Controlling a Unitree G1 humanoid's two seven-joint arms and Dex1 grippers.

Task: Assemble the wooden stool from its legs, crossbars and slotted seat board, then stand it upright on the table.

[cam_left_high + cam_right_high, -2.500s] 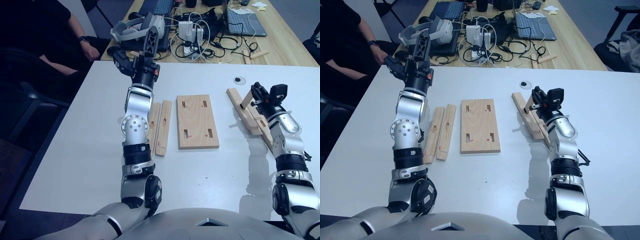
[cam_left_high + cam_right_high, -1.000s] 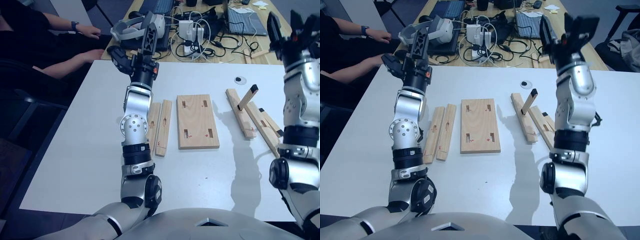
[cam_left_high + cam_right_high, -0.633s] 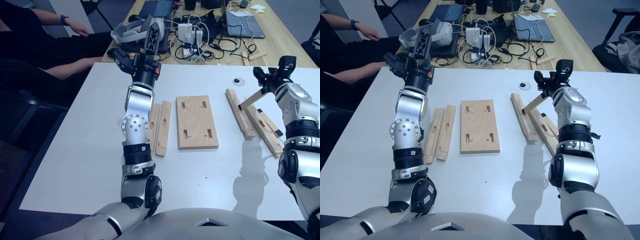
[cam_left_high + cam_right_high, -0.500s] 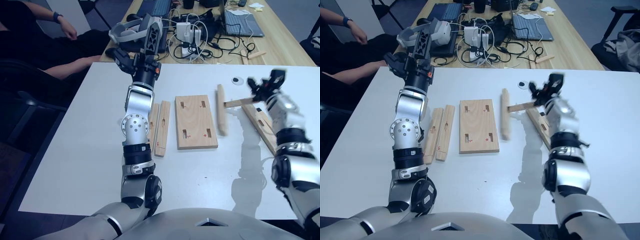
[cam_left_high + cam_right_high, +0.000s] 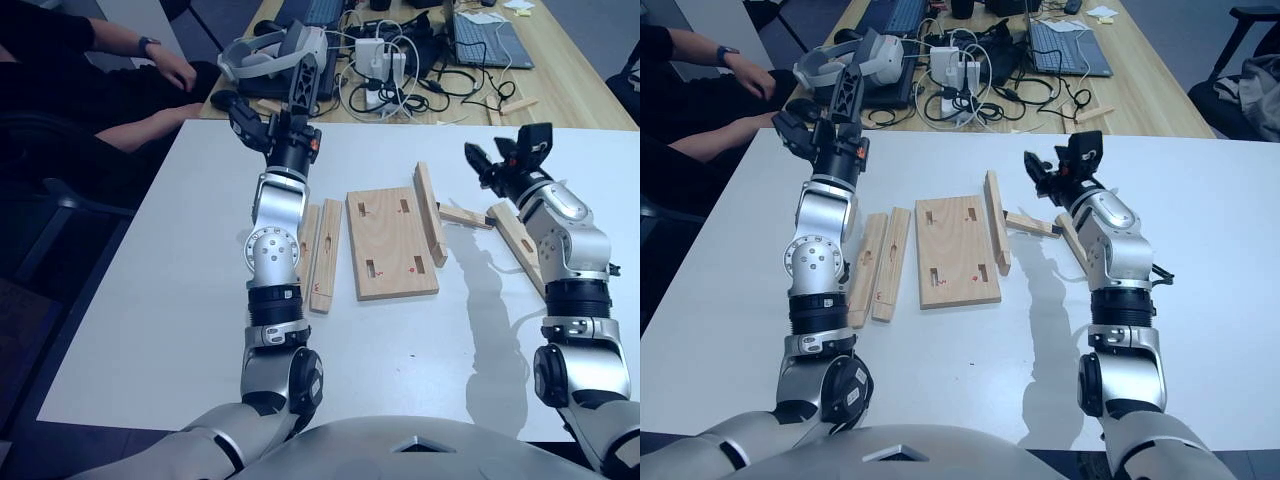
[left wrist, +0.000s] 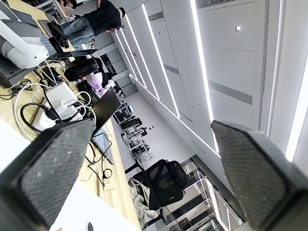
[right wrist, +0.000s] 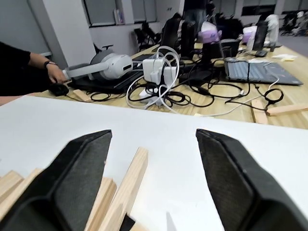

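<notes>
The slotted seat board (image 5: 390, 250) lies flat mid-table. Two wooden legs (image 5: 317, 252) lie side by side just left of it. A third leg (image 5: 431, 212) rests tilted along the board's right edge, with a short crossbar (image 5: 463, 214) sticking out of it to the right. More wooden pieces (image 5: 517, 242) lie further right. My right gripper (image 5: 508, 158) hovers open just beyond the crossbar's end, holding nothing; its fingers (image 7: 82, 183) frame a wooden piece (image 7: 126, 192) below. My left gripper (image 5: 270, 105) is raised at the table's far edge, pointing forward, open and empty (image 6: 151, 173).
The white table (image 5: 180, 330) has bare room at the front and on the left. Behind its far edge stands a wooden desk with a headset (image 5: 262, 55), tangled cables (image 5: 385, 70) and a laptop (image 5: 485, 40).
My right gripper has let go of the crossbar and opened. The leg with its crossbar has shifted left and now leans on the seat board's right edge. The left arm has not moved.
</notes>
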